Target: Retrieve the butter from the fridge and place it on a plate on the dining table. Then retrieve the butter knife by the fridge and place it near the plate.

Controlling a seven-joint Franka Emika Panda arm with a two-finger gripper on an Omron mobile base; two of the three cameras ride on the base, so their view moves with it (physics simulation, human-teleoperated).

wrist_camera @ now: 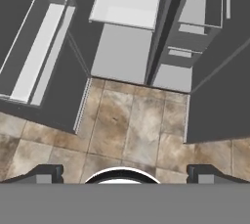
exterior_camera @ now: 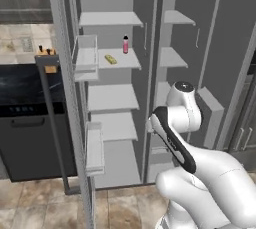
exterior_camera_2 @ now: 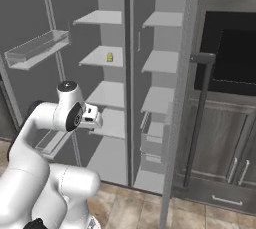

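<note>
The gripper [wrist_camera: 125, 174] points down at the tan stone-tiled floor [wrist_camera: 132, 125] in front of the tall grey fridge [exterior_camera: 175, 48], its two dark finger tips [wrist_camera: 49, 173] spread wide apart with nothing between them. Both fridge doors stand open, showing pale inner shelves [exterior_camera: 111, 97]. The small pale-yellow butter stick [exterior_camera: 110, 59] lies on the second shelf from the top in the left compartment, just beside an upright pink bottle with a dark cap [exterior_camera: 125, 44]. A clear door bin [exterior_camera_2: 35, 48] hangs on the left door.
</note>
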